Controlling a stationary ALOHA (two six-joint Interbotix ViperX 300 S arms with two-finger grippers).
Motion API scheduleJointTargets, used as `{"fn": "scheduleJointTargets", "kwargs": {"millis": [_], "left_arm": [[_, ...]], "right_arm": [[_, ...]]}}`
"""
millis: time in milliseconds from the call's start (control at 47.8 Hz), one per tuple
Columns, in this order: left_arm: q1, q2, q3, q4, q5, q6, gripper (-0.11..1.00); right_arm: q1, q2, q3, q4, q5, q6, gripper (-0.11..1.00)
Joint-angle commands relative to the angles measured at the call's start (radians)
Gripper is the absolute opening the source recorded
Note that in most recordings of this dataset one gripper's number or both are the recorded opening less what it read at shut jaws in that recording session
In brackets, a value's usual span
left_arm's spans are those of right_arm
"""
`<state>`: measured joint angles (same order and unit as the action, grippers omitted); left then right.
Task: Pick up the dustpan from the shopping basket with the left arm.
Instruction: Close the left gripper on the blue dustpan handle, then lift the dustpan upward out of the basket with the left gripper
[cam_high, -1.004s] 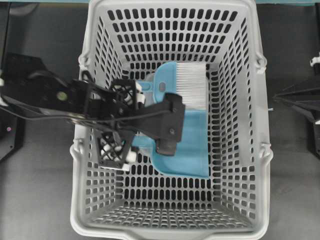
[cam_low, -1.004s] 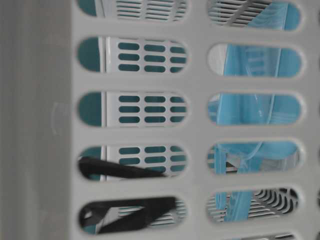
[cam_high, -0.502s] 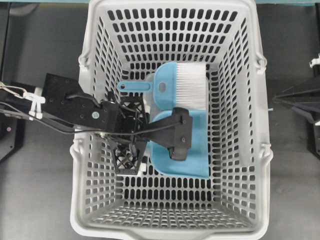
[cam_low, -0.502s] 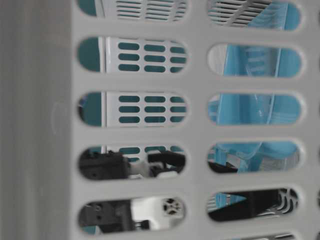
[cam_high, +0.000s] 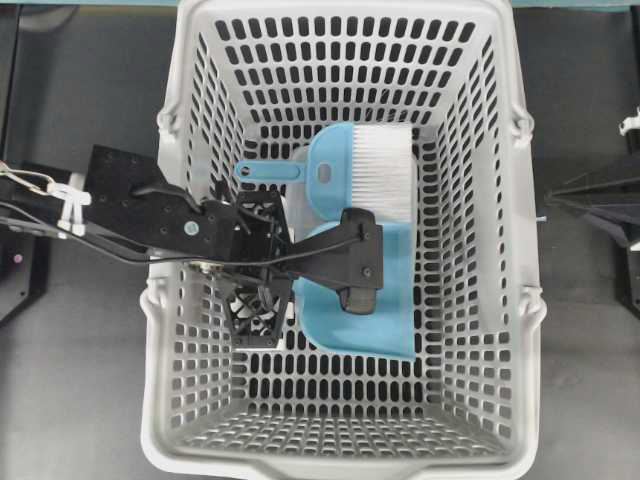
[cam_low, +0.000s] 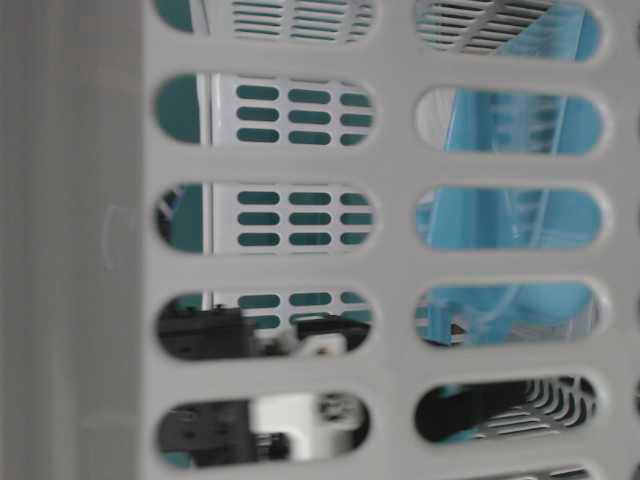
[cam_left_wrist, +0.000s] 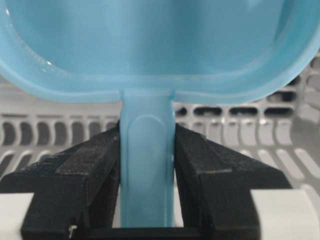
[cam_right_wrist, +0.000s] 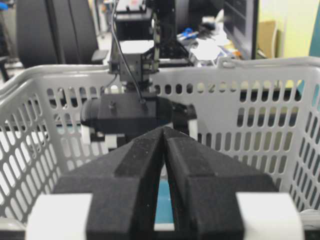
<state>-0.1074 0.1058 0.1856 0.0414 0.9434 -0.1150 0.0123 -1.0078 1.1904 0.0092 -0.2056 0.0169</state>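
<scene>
From overhead, the grey shopping basket (cam_high: 340, 240) fills the middle of the frame, and the left arm (cam_high: 150, 215) reaches over its left wall down to the floor. The light blue dustpan (cam_high: 380, 320) lies on the basket floor right of centre, partly under the arm's black wrist camera, with a hand brush (cam_high: 365, 170) just above it, white bristles pointing right. At table level, only slots in the basket wall (cam_low: 390, 265) show, with blue plastic behind the right ones and black and white gripper parts low on the left. The left wrist view shows the left gripper (cam_left_wrist: 148, 165) pinching the dustpan's thin handle (cam_left_wrist: 148, 170) between its black pads. In the right wrist view, the right gripper (cam_right_wrist: 164, 150) is outside the basket, its pads pressed together.
</scene>
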Motion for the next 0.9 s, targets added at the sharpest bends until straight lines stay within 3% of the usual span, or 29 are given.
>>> {"fn": "scheduleJointTargets", "kwargs": {"millis": [0, 230, 398, 879], "left_arm": [[0.005, -0.049, -0.074, 0.003, 0.06, 0.005, 0.29], [0.025, -0.118, -0.265, 0.003, 0.282, 0.023, 0.29], [0.043, -0.184, -0.348, 0.003, 0.318, 0.031, 0.29], [0.063, -0.219, -0.31, 0.005, 0.25, 0.048, 0.29]], "right_arm": [[0.002, 0.006, -0.006, 0.005, -0.005, 0.003, 0.0], [0.002, 0.005, -0.005, 0.005, -0.005, 0.003, 0.0], [0.002, 0.006, -0.005, 0.008, -0.005, 0.003, 0.0], [0.0, 0.006, -0.005, 0.009, -0.006, 0.003, 0.0]]}}
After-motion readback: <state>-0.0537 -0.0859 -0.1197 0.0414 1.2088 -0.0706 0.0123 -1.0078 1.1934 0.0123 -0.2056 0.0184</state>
